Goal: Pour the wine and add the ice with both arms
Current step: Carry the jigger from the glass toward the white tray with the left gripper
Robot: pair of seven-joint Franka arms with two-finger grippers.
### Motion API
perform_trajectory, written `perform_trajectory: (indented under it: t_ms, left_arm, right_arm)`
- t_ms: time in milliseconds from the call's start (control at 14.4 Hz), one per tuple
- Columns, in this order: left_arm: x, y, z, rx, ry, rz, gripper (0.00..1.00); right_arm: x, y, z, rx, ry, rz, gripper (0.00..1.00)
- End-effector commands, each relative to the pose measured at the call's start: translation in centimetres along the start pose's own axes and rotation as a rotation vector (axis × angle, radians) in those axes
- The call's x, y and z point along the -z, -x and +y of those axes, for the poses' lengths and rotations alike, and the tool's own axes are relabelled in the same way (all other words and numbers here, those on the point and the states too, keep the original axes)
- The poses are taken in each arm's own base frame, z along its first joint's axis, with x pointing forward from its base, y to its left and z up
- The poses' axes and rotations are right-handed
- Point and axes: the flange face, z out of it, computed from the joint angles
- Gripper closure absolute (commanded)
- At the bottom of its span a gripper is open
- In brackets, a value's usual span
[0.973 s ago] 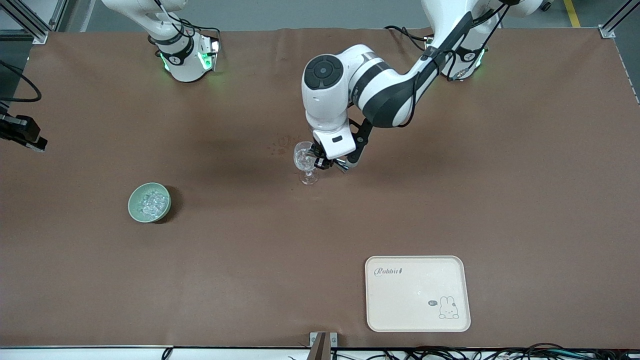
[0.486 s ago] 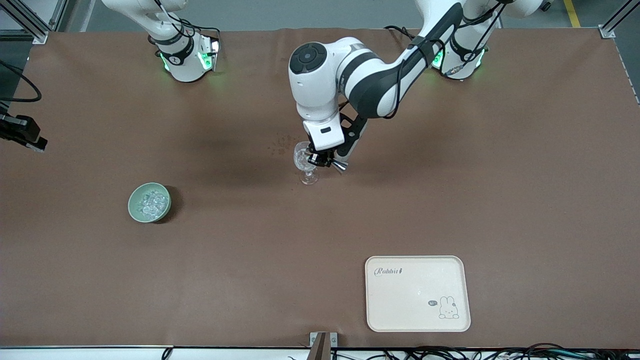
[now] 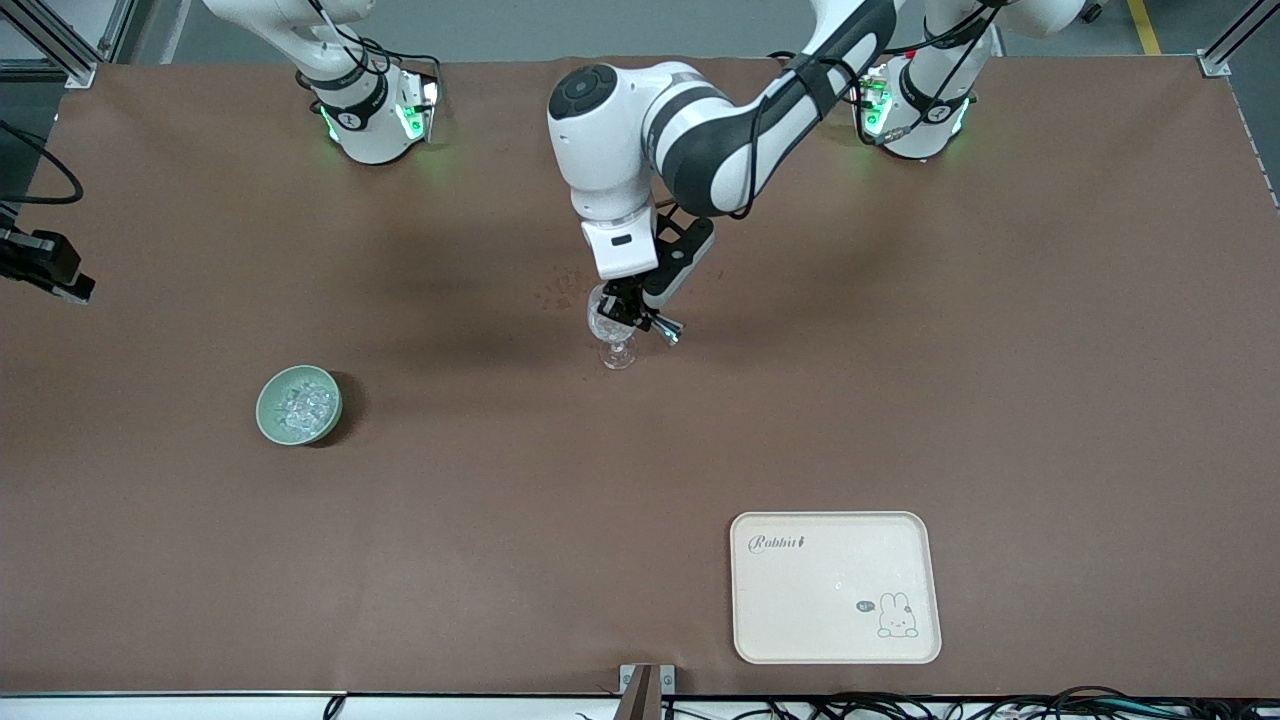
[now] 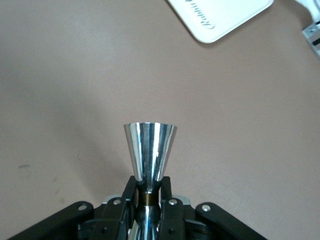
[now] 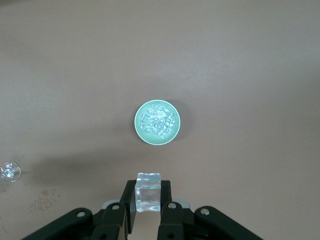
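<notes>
My left gripper (image 3: pixel 632 312) is shut on the waist of a silver jigger (image 3: pixel 668 330), which it holds tilted right beside the bowl of the clear stemmed wine glass (image 3: pixel 610 328) in the middle of the table. In the left wrist view the jigger (image 4: pixel 150 150) juts from between the fingers of the left gripper (image 4: pixel 149 197). My right gripper (image 5: pixel 148 201) is shut on one clear ice cube (image 5: pixel 148 192), high over the table near the pale green bowl (image 5: pixel 138 131) of ice (image 5: pixel 159 122). The right gripper is at the left edge of the front view. No wine shows.
The green bowl (image 3: pixel 264 415) stands toward the right arm's end, nearer the front camera than the glass. A cream rabbit tray (image 3: pixel 836 587) lies near the front edge toward the left arm's end. The black device (image 3: pixel 45 265) with a cable at the left edge of the front view is my right gripper.
The left arm's elbow has swung toward the right arm's end and its wrist has turned. The jigger stays at the glass at a changed tilt. Bowl, glass and tray have not moved.
</notes>
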Motion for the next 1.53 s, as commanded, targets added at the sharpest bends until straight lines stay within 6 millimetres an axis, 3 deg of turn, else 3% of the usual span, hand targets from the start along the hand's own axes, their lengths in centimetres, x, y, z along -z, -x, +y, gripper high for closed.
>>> perform_trajectory:
  t_ms: [0,417,556,625,834,973,1112,1251,1320,1459]
  left_arm:
    - [0.3,1.0,0.0,-0.038,0.025,0.054,1.0]
    - [0.3,1.1,-0.1,-0.041,0.026,0.058,1.0]
    - [0.6,0.0,0.2,0.003,0.004,0.016,1.0]
    - [0.2,-1.8,0.5,0.058,-0.031,-0.039,1.0]
    - [-0.7,-8.2,2.0,0.22,-0.089,-0.178,0.99]
    - [-1.3,-14.0,3.6,0.353,-0.071,-0.317,0.99]
    - [-3.3,-21.4,4.3,0.485,-0.046,-0.421,0.98]
    - [-5.1,-27.4,4.2,0.551,-0.012,-0.556,0.98]
    - [-6.3,-31.4,3.8,0.627,0.012,-0.633,0.98]
    - [-8.8,-36.9,2.8,0.715,0.05,-0.778,0.98]
  right_arm:
    - [0.2,0.1,0.0,-0.008,-0.003,-0.002,0.98]
    - [0.2,0.1,-0.1,-0.007,-0.006,-0.003,0.98]
    - [0.2,0.1,-0.1,-0.007,-0.008,-0.003,0.98]
    - [0.2,0.1,-0.1,-0.007,-0.008,-0.001,0.98]
    - [0.2,0.2,-0.4,-0.012,-0.01,-0.004,0.98]
    - [0.3,0.3,-1.6,-0.033,-0.012,-0.005,0.99]
    - [0.3,0.5,-4.2,-0.075,-0.018,-0.003,0.99]
    - [0.2,1.2,-9.3,-0.122,-0.023,-0.006,0.99]
    - [0.1,1.9,-12.5,-0.145,-0.028,-0.006,0.99]
    - [-0.2,3.3,-19.1,-0.194,-0.047,0.011,0.99]
